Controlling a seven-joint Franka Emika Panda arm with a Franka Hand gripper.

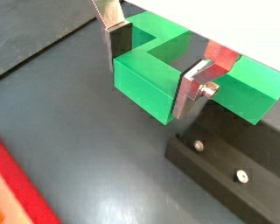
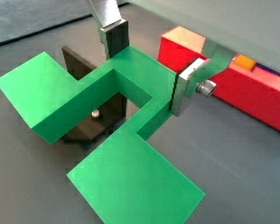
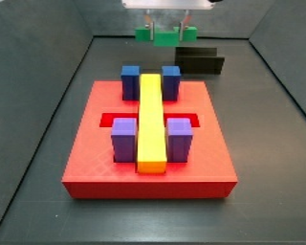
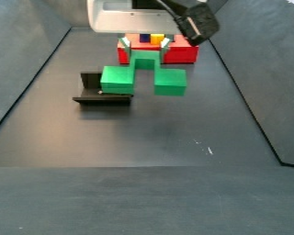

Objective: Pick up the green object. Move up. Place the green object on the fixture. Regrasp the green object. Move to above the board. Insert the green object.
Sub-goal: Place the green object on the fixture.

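The green object (image 2: 113, 114) hangs in the gripper (image 2: 149, 68), clear of the dark floor and over the fixture (image 4: 103, 95); in both wrist views the two silver fingers (image 1: 196, 87) press against opposite faces of its raised centre block, so the jaws are partly closed and clamped on the piece, with the two lower arms spreading out to either side; in a wrist view the fixture's dark bracket (image 2: 81, 68) shows just beneath and behind the green piece, though whether the two touch I cannot tell; in a side view the green object (image 4: 143, 77) sits level, its arms reaching sideways below the gripper (image 4: 149, 50), and its near end overlaps the top of the fixture.

The board (image 3: 79, 153) lies well apart from the fixture, toward the opposite end of the tabletop; in a side view it fills the near middle of the floor, carrying the long yellow bar (image 3: 150, 122) down its centre, two blue blocks (image 3: 131, 76) flanking the bar's far end and two purple blocks (image 3: 122, 141) flanking its near end; the green object (image 3: 159, 35) appears beyond the board near the far edge, beside the fixture (image 3: 202, 61).
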